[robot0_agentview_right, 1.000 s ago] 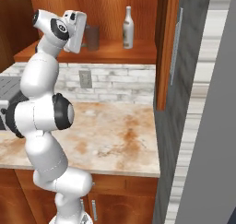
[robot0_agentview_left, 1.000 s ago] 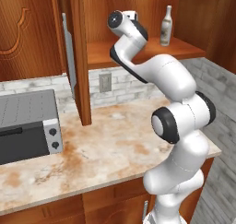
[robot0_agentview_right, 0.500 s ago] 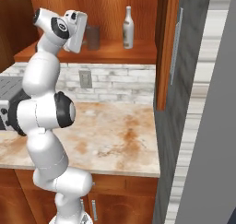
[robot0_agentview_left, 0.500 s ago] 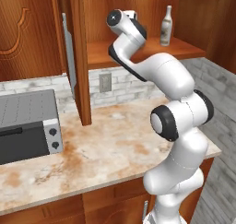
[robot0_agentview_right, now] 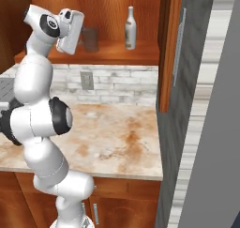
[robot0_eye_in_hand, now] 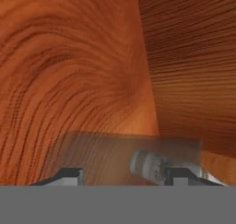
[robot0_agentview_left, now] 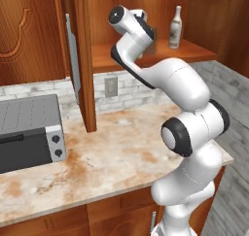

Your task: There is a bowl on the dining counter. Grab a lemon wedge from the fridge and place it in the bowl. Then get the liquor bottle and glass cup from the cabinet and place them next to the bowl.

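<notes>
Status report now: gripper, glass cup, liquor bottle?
Gripper inside the cabinet, fingers either side of the glass cup, grip not confirmed. Liquor bottle upright on the shelf, apart from the cup. Nothing in the way.

Even flat rendered light, soft faint shadows, no glare, hand view coarse and blurry

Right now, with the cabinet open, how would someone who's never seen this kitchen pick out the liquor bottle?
Look at the open reddish-brown wooden cabinet above the marbled counter. On its inner shelf, toward the right, the liquor bottle stands upright. It is pale grey-white with a round body and long slim neck, unlike the short, translucent, straight-sided glass cup to its left.
</notes>
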### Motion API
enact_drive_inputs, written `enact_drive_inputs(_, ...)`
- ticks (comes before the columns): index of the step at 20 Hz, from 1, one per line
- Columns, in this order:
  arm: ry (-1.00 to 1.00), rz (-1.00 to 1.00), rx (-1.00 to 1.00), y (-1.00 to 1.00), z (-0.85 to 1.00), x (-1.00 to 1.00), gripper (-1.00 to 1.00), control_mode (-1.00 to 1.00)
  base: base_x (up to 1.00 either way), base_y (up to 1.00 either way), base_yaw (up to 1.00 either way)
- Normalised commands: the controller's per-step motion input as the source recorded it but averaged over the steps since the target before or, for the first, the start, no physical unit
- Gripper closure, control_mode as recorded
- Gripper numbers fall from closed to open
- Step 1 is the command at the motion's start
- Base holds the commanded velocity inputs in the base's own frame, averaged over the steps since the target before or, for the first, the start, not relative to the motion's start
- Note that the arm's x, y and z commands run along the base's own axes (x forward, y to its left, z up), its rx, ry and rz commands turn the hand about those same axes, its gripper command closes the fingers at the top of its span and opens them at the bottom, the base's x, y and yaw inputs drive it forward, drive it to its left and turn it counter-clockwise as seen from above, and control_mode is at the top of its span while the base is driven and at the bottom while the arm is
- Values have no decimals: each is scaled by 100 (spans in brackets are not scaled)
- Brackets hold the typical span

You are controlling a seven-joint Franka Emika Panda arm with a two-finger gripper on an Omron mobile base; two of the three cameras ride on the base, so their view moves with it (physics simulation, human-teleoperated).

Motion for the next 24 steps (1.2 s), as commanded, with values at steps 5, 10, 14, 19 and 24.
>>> enact_drive_inputs(5,-5,-3,0,0,11,-90,100,-100,0,0,0)
enact_drive_inputs(10,-6,0,0,0,7,-100,100,-100,0,0,0)
enact_drive_inputs(14,-3,0,7,0,22,-100,100,-100,0,0,0)
enact_drive_inputs(19,0,0,23,0,65,-100,100,-100,0,0,0)
enact_drive_inputs(24,5,0,29,0,50,-100,100,-100,0,0,0)
